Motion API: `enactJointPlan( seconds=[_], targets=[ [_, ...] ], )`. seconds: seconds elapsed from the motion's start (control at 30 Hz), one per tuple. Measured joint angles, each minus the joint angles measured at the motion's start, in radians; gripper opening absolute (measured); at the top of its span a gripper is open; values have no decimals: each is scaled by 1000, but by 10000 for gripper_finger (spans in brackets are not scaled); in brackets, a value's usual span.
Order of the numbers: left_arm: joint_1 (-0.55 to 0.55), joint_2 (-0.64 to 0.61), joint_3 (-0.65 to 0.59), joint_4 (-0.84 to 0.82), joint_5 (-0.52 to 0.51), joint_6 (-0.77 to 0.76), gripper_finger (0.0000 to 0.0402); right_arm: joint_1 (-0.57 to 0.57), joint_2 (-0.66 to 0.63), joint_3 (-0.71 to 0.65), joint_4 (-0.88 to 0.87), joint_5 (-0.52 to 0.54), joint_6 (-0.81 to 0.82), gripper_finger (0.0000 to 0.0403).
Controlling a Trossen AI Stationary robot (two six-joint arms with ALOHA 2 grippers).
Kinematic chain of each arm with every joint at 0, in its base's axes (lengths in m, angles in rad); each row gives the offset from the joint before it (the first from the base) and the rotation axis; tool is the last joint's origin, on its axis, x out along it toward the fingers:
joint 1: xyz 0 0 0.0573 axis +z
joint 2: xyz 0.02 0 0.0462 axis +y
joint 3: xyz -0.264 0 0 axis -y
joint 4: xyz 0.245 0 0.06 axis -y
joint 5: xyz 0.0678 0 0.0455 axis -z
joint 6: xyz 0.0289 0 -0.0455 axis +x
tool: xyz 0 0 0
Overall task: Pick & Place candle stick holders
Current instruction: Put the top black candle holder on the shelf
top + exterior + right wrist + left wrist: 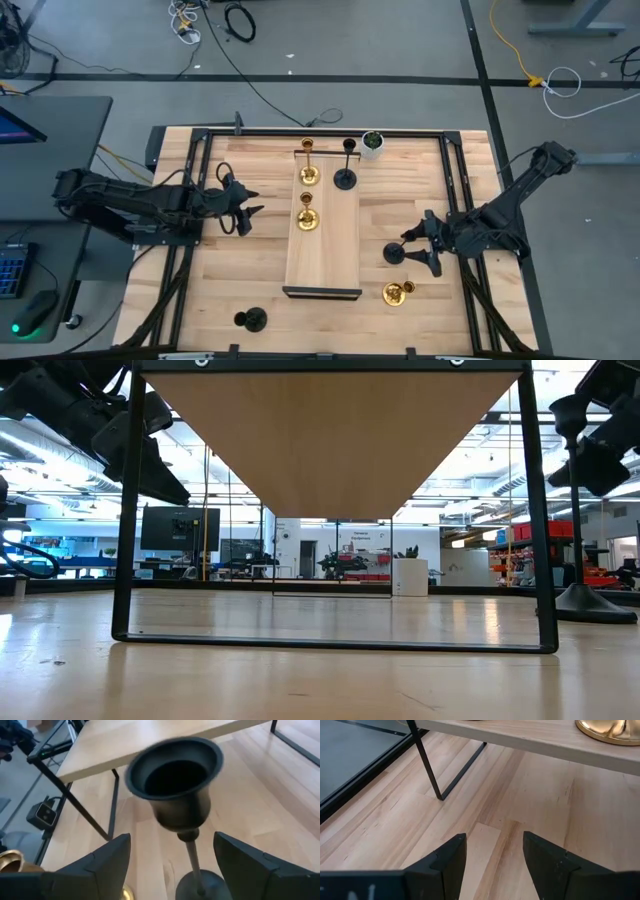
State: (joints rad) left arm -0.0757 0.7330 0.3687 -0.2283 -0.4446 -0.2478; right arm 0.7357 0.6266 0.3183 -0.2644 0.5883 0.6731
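Right gripper (408,245) hovers with jaws wide around a black holder (176,795), its stem between the fingers and untouched; it stands upright on the surface (240,270), right of the raised shelf (325,250). A gold holder (396,293) stands just beside. Left gripper (253,201) waits, jaws wide, left of the shelf. Farther off, two gold holders (308,215) stand on the shelf.

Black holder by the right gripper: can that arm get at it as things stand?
Probably yes. The black holder stands upright on bare table straight ahead of the open right gripper, nothing between them; the gold holder sits aside.
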Motion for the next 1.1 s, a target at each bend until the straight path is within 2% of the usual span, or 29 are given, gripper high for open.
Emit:
enactJointPlan(
  seconds=[0.27, 0.43, 0.63, 1.1],
  targets=[
    [0, 0, 0, 0, 0, 0, 197, 0, 0, -29, 40, 32, 51, 282],
    [0, 0, 0, 0, 0, 0, 197, -2, 0, -65, 123, 65, 42, 282],
    [0, 0, 0, 0, 0, 0, 197, -2, 1, -81, 123, 111, 53, 282],
    [0, 0, 0, 0, 0, 0, 197, -2, 24, -81, 123, 130, 47, 273]
  ],
)
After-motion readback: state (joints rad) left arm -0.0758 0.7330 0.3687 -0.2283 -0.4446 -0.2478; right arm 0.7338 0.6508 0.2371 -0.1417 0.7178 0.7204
